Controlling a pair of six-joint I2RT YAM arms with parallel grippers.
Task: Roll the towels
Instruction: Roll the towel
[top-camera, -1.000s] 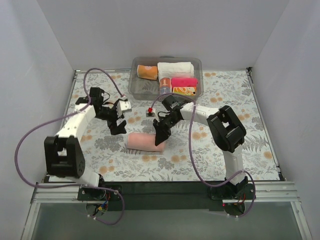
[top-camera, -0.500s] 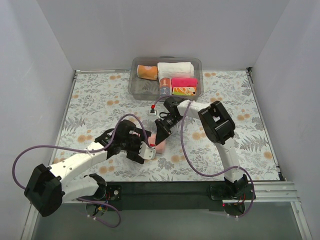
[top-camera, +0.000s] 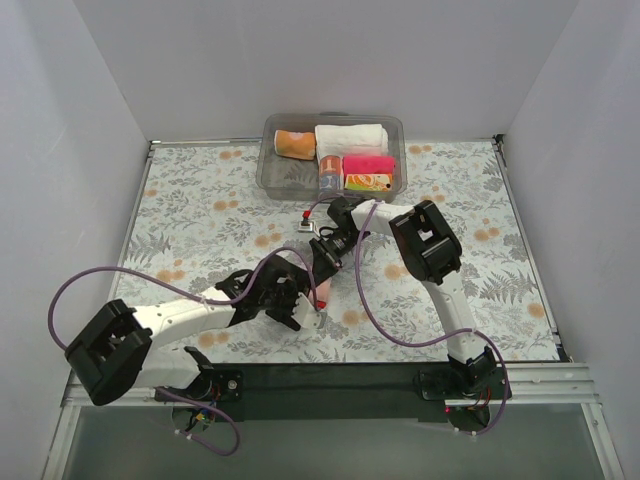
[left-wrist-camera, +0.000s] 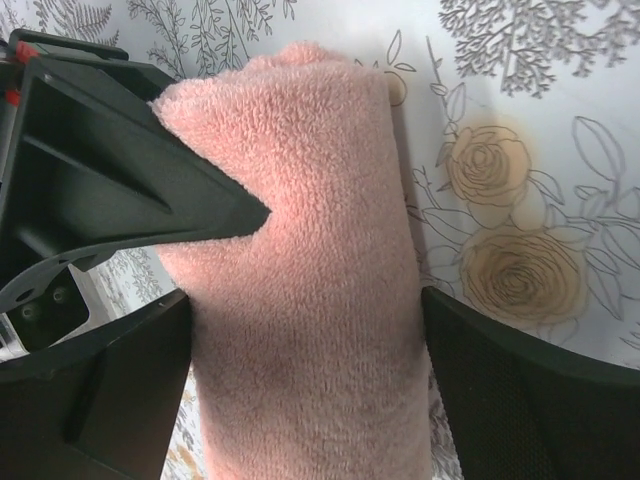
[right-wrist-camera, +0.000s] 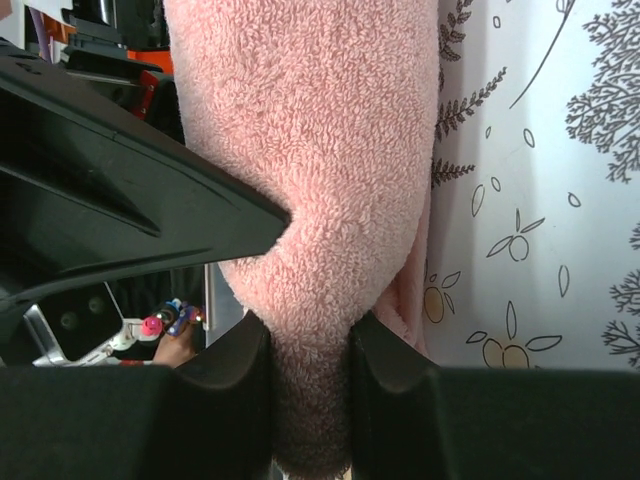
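The salmon-pink towel (top-camera: 303, 266) lies rolled on the floral tablecloth, in front of the bin. My right gripper (top-camera: 322, 262) is shut on one end of the roll (right-wrist-camera: 320, 150), and its pads (right-wrist-camera: 240, 380) pinch the terry into a narrow waist. My left gripper (top-camera: 295, 300) comes from the near side and straddles the roll (left-wrist-camera: 300, 300). Its fingers (left-wrist-camera: 500, 380) stand wide, one against each side, and the pile looks unsquashed. A finger of the right gripper (left-wrist-camera: 120, 180) presses the roll's far end in the left wrist view.
A clear plastic bin (top-camera: 270, 165) stands at the back centre. It holds an orange roll (top-camera: 295, 144), a white roll (top-camera: 350, 137), a hot-pink roll (top-camera: 368, 163) and small patterned pieces. A small red-topped camera (top-camera: 303, 222) sits on my right wrist. Purple cables trail beside both arms.
My left arm has swung from the back left to the near side and set its open fingers around the pink roll. The right gripper has stayed shut on the roll's end.
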